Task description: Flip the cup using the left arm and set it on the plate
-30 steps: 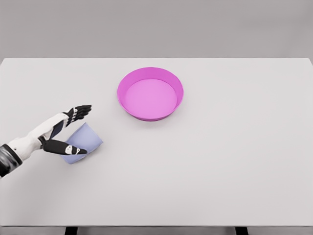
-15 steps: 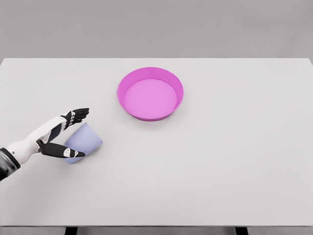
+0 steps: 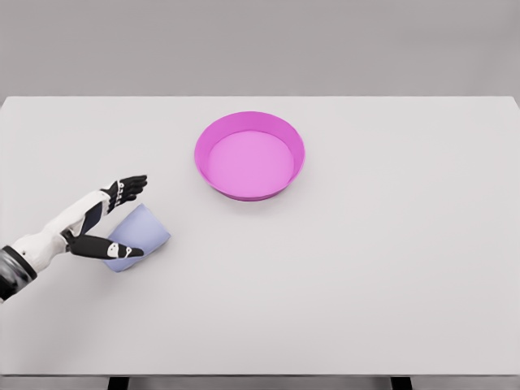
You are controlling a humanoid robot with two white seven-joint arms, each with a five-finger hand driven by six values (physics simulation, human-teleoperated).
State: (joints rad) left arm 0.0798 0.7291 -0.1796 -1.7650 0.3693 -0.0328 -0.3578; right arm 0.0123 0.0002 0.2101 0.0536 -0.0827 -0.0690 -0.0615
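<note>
On the white table: a pink plate and a lilac cup.
Near the left edge the cup lies tipped, well apart from the plate; the left hand straddles it, fingers spread, thumb across its front, not clenched.

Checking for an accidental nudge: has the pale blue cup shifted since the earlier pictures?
No. The pale blue cup lies where it was, equally far from the pink round plate.
</note>
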